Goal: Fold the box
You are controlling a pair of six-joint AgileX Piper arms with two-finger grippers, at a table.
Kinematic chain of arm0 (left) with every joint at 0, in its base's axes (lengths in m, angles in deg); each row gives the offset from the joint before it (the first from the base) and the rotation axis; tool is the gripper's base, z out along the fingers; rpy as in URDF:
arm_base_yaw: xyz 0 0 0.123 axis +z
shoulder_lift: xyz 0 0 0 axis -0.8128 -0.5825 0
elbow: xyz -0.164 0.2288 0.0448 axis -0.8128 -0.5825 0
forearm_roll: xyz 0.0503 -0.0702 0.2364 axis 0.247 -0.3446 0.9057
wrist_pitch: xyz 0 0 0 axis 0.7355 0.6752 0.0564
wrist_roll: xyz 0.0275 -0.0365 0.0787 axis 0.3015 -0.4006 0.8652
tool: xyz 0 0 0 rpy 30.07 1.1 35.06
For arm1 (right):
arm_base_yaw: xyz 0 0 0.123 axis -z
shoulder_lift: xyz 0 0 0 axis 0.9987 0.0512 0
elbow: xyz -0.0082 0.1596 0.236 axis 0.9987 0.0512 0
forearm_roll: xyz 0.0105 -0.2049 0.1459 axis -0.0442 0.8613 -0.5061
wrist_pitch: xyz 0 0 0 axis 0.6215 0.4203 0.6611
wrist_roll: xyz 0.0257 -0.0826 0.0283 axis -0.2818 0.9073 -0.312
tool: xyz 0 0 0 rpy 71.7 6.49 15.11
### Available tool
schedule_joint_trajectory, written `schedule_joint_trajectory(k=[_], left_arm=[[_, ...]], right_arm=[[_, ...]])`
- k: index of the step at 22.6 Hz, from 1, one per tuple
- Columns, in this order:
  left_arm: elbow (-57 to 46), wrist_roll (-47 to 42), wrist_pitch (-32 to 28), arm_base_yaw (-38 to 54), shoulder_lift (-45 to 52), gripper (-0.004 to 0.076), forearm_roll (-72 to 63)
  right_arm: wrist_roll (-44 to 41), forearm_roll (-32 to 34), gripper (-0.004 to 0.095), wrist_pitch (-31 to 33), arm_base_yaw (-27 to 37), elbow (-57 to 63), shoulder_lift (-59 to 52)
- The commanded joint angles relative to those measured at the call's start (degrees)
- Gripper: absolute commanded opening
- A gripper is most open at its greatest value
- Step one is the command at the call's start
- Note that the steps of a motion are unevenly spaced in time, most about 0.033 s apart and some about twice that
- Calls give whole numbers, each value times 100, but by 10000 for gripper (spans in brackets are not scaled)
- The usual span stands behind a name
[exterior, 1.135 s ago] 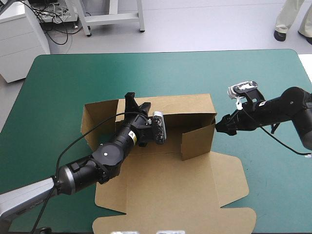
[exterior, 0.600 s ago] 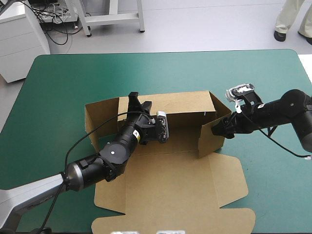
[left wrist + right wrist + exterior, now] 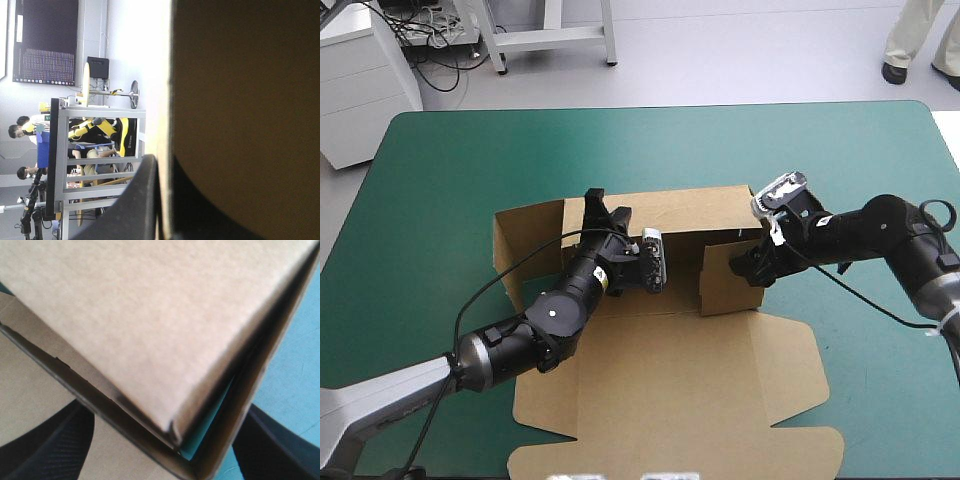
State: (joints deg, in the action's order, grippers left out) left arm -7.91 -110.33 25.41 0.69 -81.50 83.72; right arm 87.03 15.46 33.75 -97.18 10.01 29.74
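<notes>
**A:** What's shifted?

**B:** The right arm has pushed in and swung the box's right end wall (image 3: 730,283) further inward. The box (image 3: 670,400) sits mid-table on the teal-green cover (image 3: 450,170), far wall (image 3: 690,212) up, lid flat toward the near edge.

**A:** Handling?

**B:** Light, stiff board, I'd judge, and springy at the creases. Take it by the wall edges. The left gripper (image 3: 605,206) pinches the far wall's top edge. The right gripper (image 3: 750,267) stands spread, straddling the end wall's corner.
</notes>
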Motion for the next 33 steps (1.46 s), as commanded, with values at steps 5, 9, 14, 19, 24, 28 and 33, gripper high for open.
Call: schedule_joint_trajectory(k=[5,9,14,19,24,28,33], left_arm=[[79,-175,-268,-25,65,-20,-268],[79,-175,-292,-25,65,-21,-281],[79,-175,-545,-25,65,-21,-353],[79,-246,-606,-25,65,-21,-353],[91,-246,-674,-25,92,25,-353],[164,-285,-673,-116,363,369,-661],[164,-263,155,-1026,807,559,-760]], right_arm=[[19,7,689,-584,-355,-142,-194],[-181,366,680,-827,-450,-142,-194],[-253,454,451,-1029,-448,-142,-194],[-253,403,-5,-742,-448,-142,-194],[-266,367,-17,-750,-448,-142,-194],[-653,405,-17,-834,-448,-142,-194],[-1144,568,-17,-912,-448,-142,-194]])
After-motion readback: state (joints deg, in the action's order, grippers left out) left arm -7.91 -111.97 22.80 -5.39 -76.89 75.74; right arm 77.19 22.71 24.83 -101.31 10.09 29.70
